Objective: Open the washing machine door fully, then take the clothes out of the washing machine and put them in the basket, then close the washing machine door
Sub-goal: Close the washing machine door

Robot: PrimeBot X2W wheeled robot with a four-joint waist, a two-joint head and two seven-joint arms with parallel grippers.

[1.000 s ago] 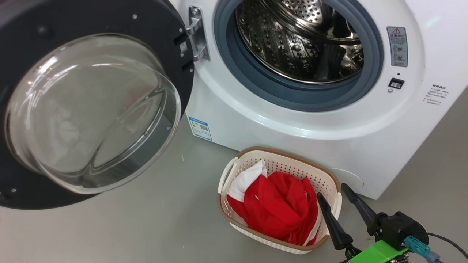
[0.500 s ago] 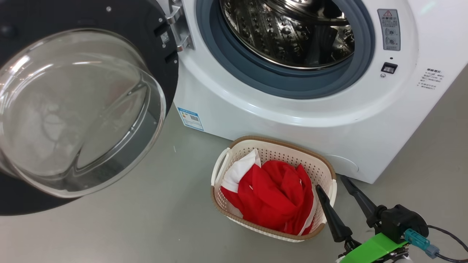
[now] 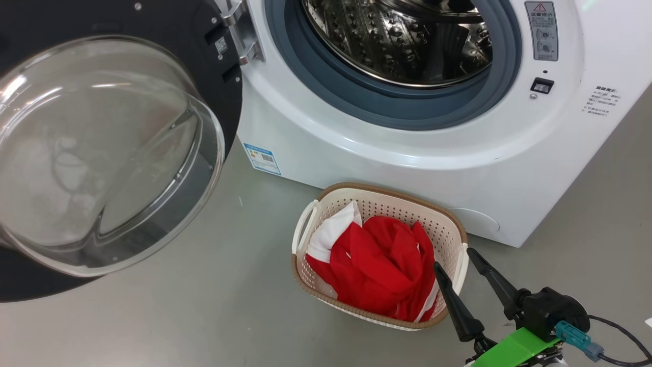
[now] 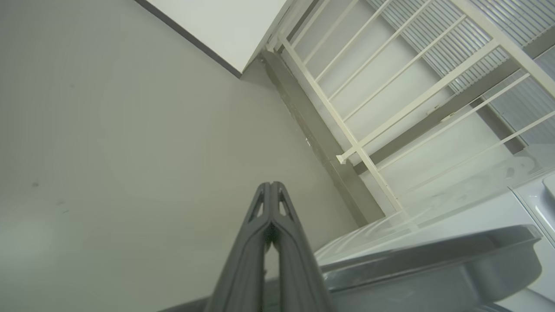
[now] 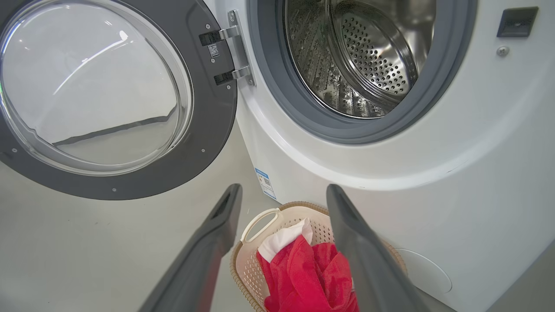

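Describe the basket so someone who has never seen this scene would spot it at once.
Start at the big white washing machine with its door swung open. On the grey floor just in front of it, below the drum opening, sits the basket. It is small, cream, perforated plastic with a brown rim, and it holds red and white clothes.

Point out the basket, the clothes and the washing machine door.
basket (image 3: 402, 210): head view, on its perforated far inner wall.
clothes (image 3: 379, 265): head view, on the middle of the red fabric heap.
washing machine door (image 3: 102, 153): head view, on the bulging clear glass window.
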